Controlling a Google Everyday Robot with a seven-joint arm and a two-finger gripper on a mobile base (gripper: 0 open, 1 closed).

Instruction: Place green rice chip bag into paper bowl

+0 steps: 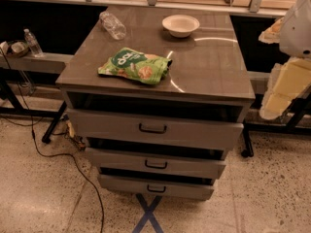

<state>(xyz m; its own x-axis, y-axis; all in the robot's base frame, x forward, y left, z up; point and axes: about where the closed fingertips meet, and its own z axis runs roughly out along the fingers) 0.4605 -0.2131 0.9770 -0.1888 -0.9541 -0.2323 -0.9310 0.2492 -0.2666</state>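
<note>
The green rice chip bag (pixel 136 67) lies flat on the grey cabinet top (pixel 209 72), near its front left. The paper bowl (pixel 181 25) stands upright and empty at the back of the top, right of centre and well apart from the bag. My gripper (pixel 282 89), cream-coloured under a white arm, hangs at the right edge of the view. It is beside the cabinet's right side, off the top and far from both bag and bowl, and holds nothing that I can see.
A clear plastic bottle (pixel 112 25) lies on its side at the back left of the top. The cabinet has three drawers (pixel 153 128) partly pulled out below. A low shelf with a small bottle (pixel 33 42) is at left. Cables (pixel 58 154) trail on the floor.
</note>
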